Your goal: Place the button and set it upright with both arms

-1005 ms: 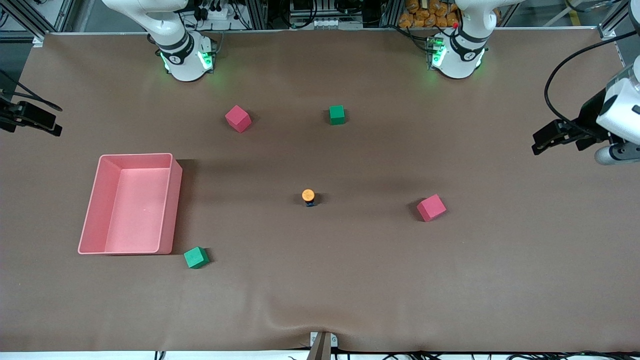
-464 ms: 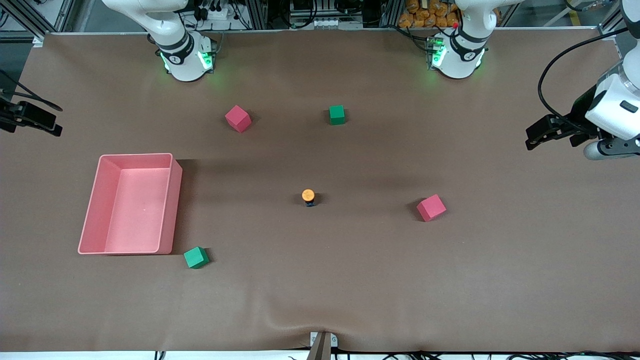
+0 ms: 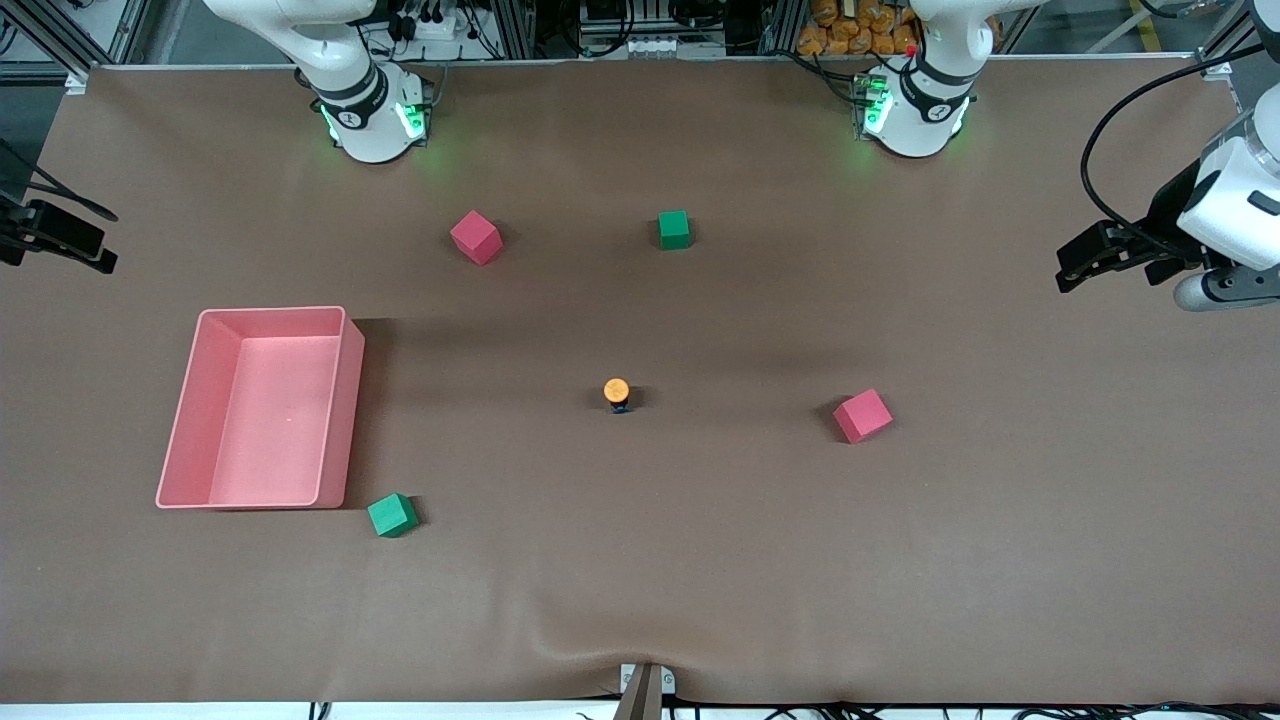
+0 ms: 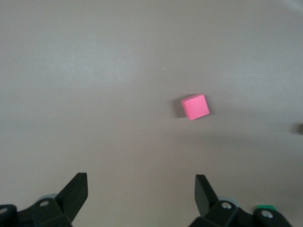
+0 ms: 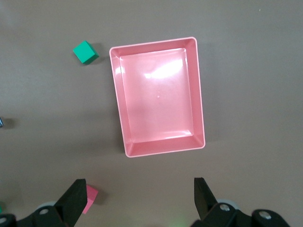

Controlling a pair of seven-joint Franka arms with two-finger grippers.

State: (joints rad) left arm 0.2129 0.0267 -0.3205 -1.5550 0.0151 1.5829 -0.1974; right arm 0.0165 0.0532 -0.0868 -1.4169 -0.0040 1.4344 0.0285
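Observation:
The button (image 3: 617, 392) stands upright in the middle of the table, orange cap on top, with no gripper near it. My left gripper (image 3: 1072, 268) is open and empty, in the air over the left arm's end of the table. Its wrist view shows the open fingers (image 4: 75, 189) over bare table, with a red cube (image 4: 195, 107) farther off. My right gripper (image 3: 92, 256) is open and empty, over the right arm's end of the table. Its wrist view shows the open fingers (image 5: 76, 194) above the table beside the pink tray (image 5: 199, 94).
A pink tray (image 3: 348, 400) lies toward the right arm's end, with a green cube (image 3: 391, 515) by its near corner. A red cube (image 3: 475, 237) and a green cube (image 3: 674, 229) sit nearer the bases. Another red cube (image 3: 862, 415) lies beside the button, toward the left arm's end.
My left gripper has drifted a little toward the bases' side of the table, staying open. My right gripper has barely shifted. The button and cubes have not moved.

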